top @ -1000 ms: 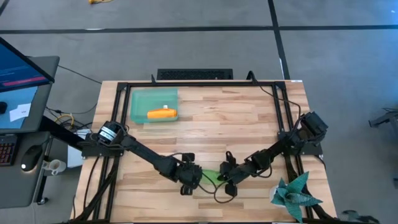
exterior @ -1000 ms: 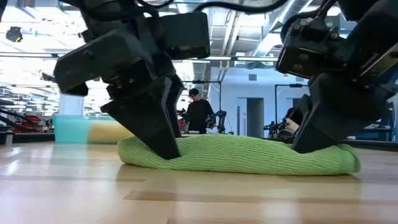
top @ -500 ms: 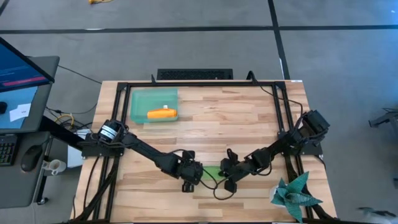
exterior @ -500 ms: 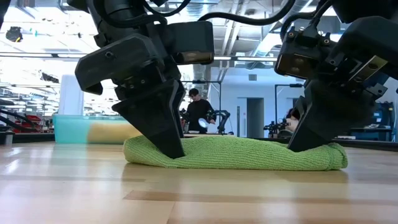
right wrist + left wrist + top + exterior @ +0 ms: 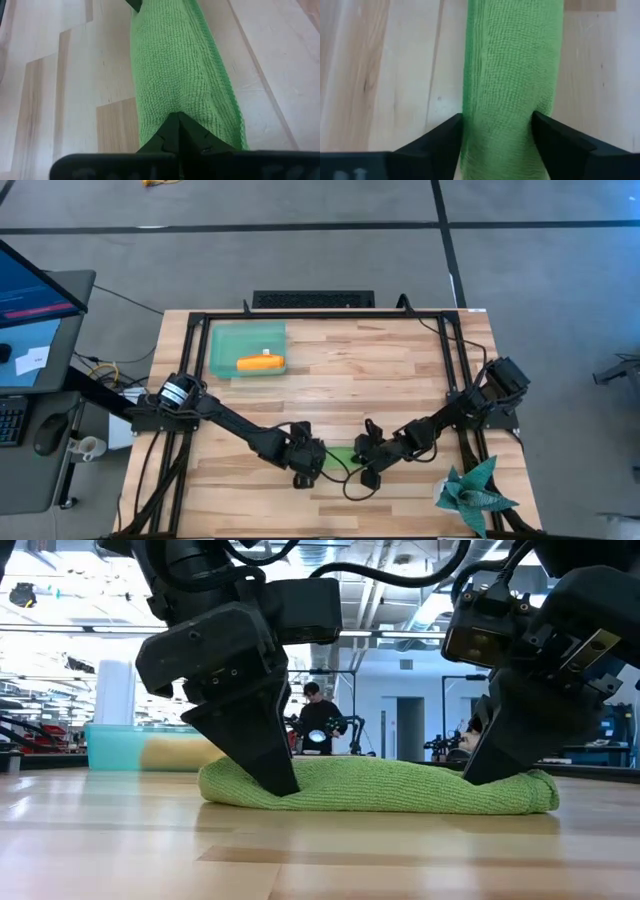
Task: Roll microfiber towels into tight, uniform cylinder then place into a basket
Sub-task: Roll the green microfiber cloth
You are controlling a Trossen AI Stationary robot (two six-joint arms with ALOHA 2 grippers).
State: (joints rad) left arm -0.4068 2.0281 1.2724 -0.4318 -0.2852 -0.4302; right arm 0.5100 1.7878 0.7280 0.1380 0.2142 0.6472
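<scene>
Your left pincer (image 5: 497,137) sits spread wide around the rolled green towel (image 5: 380,786) on the surface (image 5: 320,850); your right pincer (image 5: 176,131) pinches its other end tight.

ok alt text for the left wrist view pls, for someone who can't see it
A rolled lime green towel lies on a pale wooden table, running straight away from the camera. The left claw straddles its near end, one dark finger on each side of the roll. Nothing else is in the picture.
</scene>
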